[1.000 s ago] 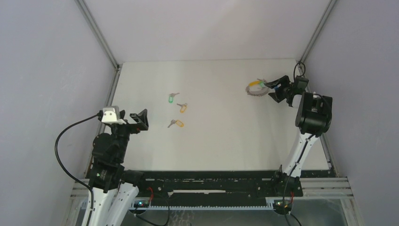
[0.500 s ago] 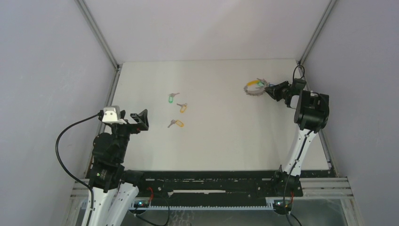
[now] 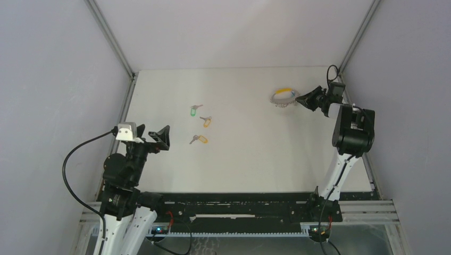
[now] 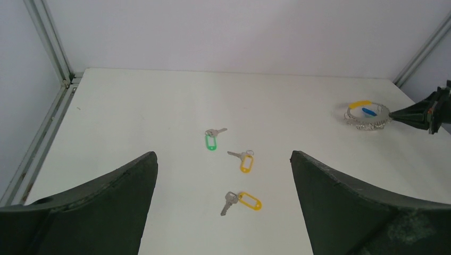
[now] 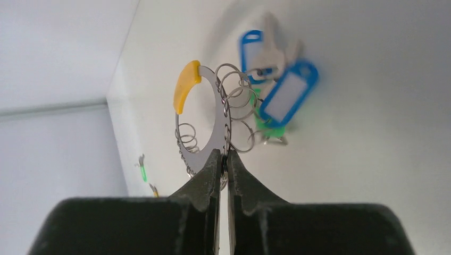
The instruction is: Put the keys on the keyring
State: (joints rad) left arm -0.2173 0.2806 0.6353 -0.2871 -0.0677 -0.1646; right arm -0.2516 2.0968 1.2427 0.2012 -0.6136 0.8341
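Three keys lie left of the table's middle: a green-tagged one (image 3: 194,110) (image 4: 211,139), an orange-tagged one (image 3: 206,121) (image 4: 244,160) and another orange-tagged one (image 3: 199,139) (image 4: 243,202). The keyring (image 3: 282,97) (image 4: 365,113) (image 5: 217,121) is at the back right, a silvery ring with a yellow-orange part, small split rings and blue tags (image 5: 287,93). My right gripper (image 3: 298,100) (image 5: 224,157) is shut on the keyring's near edge and holds it on edge. My left gripper (image 3: 160,138) (image 4: 223,155) stands open near the left edge, well short of the keys, with nothing in it.
Grey walls close in the white table (image 3: 250,154) on three sides, with aluminium posts (image 3: 111,40) in the back corners. A metal rail (image 4: 40,141) runs along the left edge. A black cable (image 3: 72,170) loops beside the left arm.
The right gripper has shut on the keyring and drawn it a little to the left, tilting it up. The left arm has shifted slightly, still open.
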